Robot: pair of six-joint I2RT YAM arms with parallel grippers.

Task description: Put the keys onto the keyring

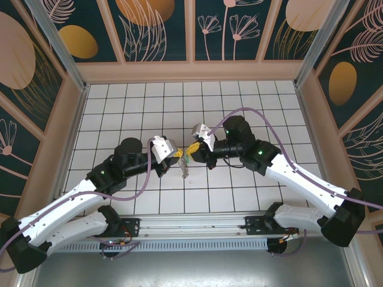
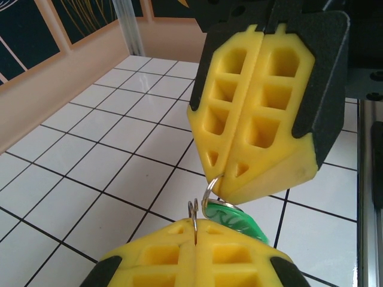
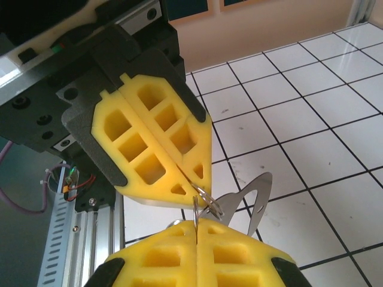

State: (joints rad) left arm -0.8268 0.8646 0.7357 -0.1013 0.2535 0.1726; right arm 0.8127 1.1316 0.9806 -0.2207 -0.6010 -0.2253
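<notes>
Both grippers meet tip to tip above the white tiled floor (image 1: 239,113). My left gripper (image 2: 196,230) (image 1: 175,156) is shut on a thin wire ring (image 2: 194,214), the metal end of the keyring. A flat silvery piece (image 3: 258,194) hangs from that ring beside the left gripper's fingertips (image 3: 179,173). I cannot make out the brown strap. My right gripper (image 3: 196,226) (image 1: 192,147) is shut on another small wire ring (image 2: 209,190) that carries the green-headed key (image 2: 240,221) (image 1: 186,158). The two rings touch or nearly touch; I cannot tell whether they are linked.
Peach walls with dark patterned panels (image 1: 161,30) close in the floor on three sides. An aluminium rail (image 1: 191,227) with both arm bases runs along the near edge. Purple cables (image 1: 251,113) loop over the arms.
</notes>
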